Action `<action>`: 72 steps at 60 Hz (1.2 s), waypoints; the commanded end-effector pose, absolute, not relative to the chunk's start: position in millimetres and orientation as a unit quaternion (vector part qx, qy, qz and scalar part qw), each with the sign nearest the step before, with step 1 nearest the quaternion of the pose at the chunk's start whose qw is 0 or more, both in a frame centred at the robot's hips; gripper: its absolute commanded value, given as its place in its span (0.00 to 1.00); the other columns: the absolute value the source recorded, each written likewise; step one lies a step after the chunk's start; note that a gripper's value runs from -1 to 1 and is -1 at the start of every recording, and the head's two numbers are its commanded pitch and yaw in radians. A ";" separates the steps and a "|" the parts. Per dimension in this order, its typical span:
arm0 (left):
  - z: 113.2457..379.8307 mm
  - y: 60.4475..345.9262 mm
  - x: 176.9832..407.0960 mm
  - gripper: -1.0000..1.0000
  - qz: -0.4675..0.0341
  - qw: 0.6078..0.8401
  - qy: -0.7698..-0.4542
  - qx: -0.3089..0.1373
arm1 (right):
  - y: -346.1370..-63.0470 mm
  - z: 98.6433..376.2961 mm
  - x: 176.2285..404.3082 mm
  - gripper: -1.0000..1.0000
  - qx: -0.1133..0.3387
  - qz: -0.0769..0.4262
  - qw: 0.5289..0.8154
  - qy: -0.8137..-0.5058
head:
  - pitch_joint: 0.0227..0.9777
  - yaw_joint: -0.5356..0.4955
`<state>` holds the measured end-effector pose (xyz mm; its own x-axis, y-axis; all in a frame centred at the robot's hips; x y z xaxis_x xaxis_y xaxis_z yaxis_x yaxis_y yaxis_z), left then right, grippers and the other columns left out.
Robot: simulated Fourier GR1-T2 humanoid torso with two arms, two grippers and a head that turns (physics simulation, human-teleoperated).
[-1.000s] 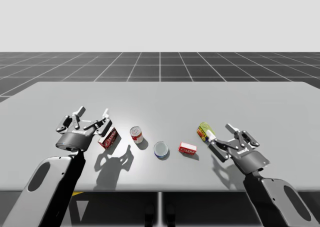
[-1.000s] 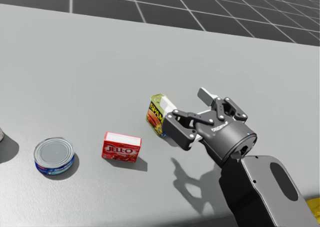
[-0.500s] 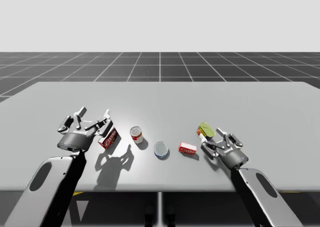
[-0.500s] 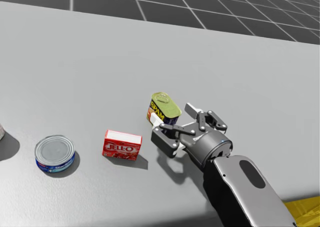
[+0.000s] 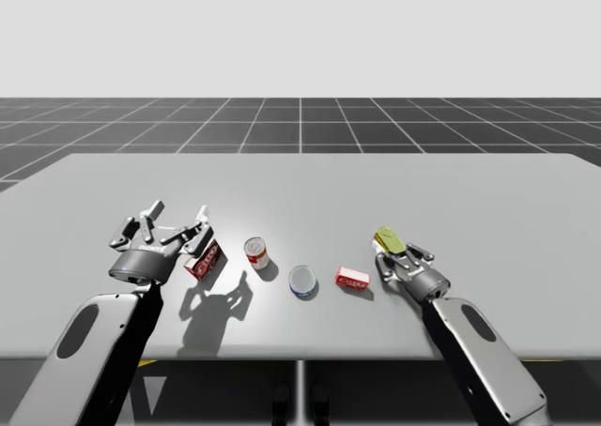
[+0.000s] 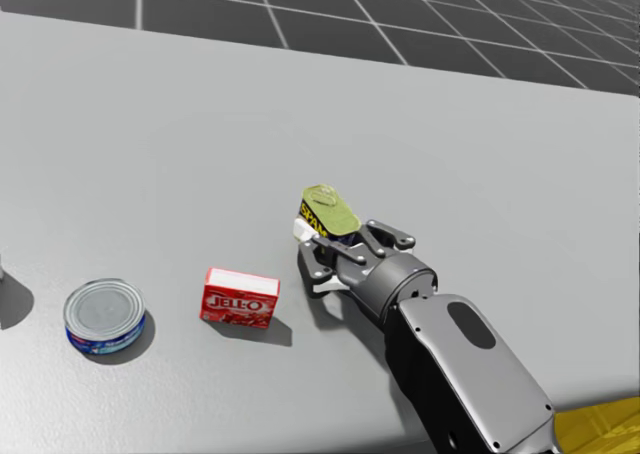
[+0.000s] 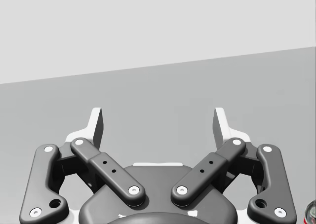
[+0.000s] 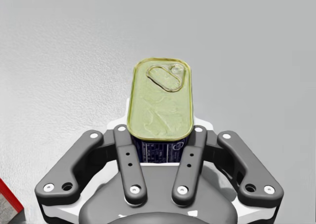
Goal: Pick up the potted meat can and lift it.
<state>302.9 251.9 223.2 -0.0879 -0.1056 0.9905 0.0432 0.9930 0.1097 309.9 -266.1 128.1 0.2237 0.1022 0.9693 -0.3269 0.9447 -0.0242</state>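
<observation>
The potted meat can point(image 5: 387, 240) is a small rounded-rectangle tin with a dull green lid and a dark blue and yellow side. It stands on the grey table point(image 5: 300, 182) at the right. My right gripper point(image 5: 396, 257) comes at it from the near side. In the right wrist view the potted meat can point(image 8: 160, 98) sits between the fingers point(image 8: 129, 160), which press on both of its long sides. In the head view the right gripper point(image 6: 328, 242) wraps the potted meat can point(image 6: 330, 209) low down. My left gripper point(image 5: 161, 227) hovers open at the left, and my left gripper point(image 7: 158, 123) has nothing between its fingers.
A small red box point(image 5: 352, 278) lies just left of the right gripper, then a flat blue tin point(image 5: 302, 281) and a red-and-white round can point(image 5: 256, 252). Another red box point(image 5: 204, 258) leans beside the left gripper. The table's near edge runs close behind both arms.
My right gripper has moved forward and down onto the potted meat can, and its fingers have gone from open to shut on the can's sides. The left arm has stayed still.
</observation>
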 end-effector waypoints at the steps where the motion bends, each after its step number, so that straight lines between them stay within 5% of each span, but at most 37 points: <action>1: 222.9 251.2 302.9 0.00 -0.057 0.676 -0.735 0.021 | -267.3 116.4 304.9 1.00 0.073 0.128 0.792 -0.592 | 0.76 0.16; 19: 222.4 249.5 301.2 0.00 -0.058 0.676 -0.735 0.021 | -265.2 113.2 302.6 1.00 0.071 0.134 0.790 -0.594 | 0.52 0.16; 37: 222.5 249.6 299.8 0.00 -0.057 0.675 -0.735 0.019 | -264.9 118.5 300.6 1.00 0.060 0.135 0.778 -0.611 | 0.43 0.15; 72: 224.8 250.6 299.7 0.00 -0.053 0.674 -0.737 0.018 | -257.7 245.3 316.1 1.00 0.050 0.140 0.694 -0.704 | 0.42 0.14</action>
